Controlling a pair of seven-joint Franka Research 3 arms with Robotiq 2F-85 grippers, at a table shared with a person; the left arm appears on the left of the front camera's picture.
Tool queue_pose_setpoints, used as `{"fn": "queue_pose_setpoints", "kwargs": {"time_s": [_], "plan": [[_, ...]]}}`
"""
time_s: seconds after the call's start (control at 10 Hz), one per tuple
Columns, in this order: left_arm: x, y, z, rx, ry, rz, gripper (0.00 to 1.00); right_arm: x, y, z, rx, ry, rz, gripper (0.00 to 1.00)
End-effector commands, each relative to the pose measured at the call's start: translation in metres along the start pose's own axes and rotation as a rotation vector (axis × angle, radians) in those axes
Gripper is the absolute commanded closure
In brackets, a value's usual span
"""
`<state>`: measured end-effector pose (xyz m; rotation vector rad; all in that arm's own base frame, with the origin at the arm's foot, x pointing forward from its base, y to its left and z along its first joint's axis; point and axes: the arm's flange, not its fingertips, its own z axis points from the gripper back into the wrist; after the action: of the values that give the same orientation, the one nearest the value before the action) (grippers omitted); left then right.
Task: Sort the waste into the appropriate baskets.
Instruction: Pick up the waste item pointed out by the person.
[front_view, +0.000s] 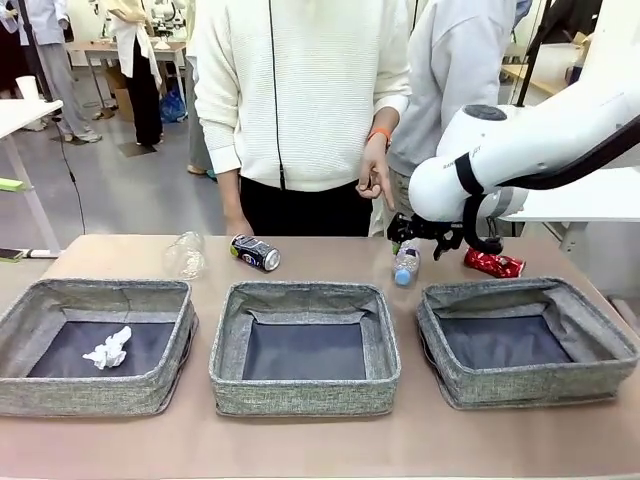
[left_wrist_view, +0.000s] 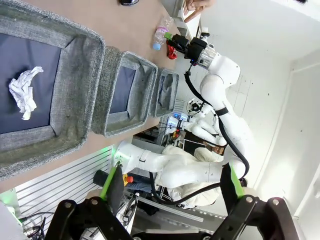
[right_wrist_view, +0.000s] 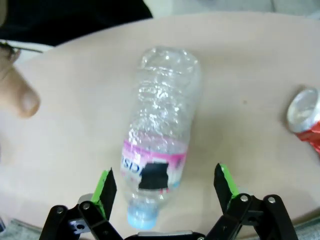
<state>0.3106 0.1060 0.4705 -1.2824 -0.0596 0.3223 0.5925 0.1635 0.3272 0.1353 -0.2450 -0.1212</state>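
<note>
The clear plastic bottle with a pink label (right_wrist_view: 162, 125) lies on the table, and my open right gripper (right_wrist_view: 165, 186) hangs just above it, fingers on either side of its cap end. From the front, that gripper (front_view: 405, 232) hovers over the bottle (front_view: 406, 265), behind the three grey baskets: left (front_view: 100, 290), middle (front_view: 305, 292), right (front_view: 520, 290). A crumpled white tissue (front_view: 108, 350) lies in the left one. A crushed clear bottle (front_view: 185, 255), a dark blue can (front_view: 256, 252) and a crushed red can (front_view: 494, 263) lie behind the baskets. My left gripper (left_wrist_view: 170, 185) is open and holds nothing, high above the left basket (left_wrist_view: 75, 75).
A person in a white sweater stands at the far edge, one hand (front_view: 375, 175) hanging just above and behind the pink-label bottle; a fingertip (right_wrist_view: 17, 95) shows at the left of the right wrist view. The red can (right_wrist_view: 305, 117) lies close to the bottle.
</note>
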Motion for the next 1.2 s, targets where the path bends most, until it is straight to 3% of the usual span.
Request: {"fn": "queue_pose_setpoints", "kwargs": {"time_s": [0.0, 0.5, 0.8, 0.9, 1.1], "plan": [[-0.002, -0.002, 0.001, -0.012, 0.004, -0.005, 0.0, 0.011, 0.015, -0.013, 0.009, 0.005, -0.051, 0.0], [-0.002, -0.002, 0.001, -0.012, 0.004, -0.005, 0.0, 0.012, 0.01, -0.027, 0.006, 0.046, -0.092, 0.0], [-0.002, -0.002, 0.001, -0.012, 0.004, -0.005, 0.0, 0.01, 0.004, -0.023, 0.02, 0.048, -0.107, 0.93], [-0.002, -0.002, 0.001, -0.012, 0.004, -0.005, 0.0, 0.011, 0.002, -0.021, 0.021, 0.042, -0.113, 1.0], [-0.002, -0.002, 0.001, -0.012, 0.004, -0.005, 0.0, 0.013, -0.005, -0.021, 0.014, 0.076, -0.152, 1.0]]}}
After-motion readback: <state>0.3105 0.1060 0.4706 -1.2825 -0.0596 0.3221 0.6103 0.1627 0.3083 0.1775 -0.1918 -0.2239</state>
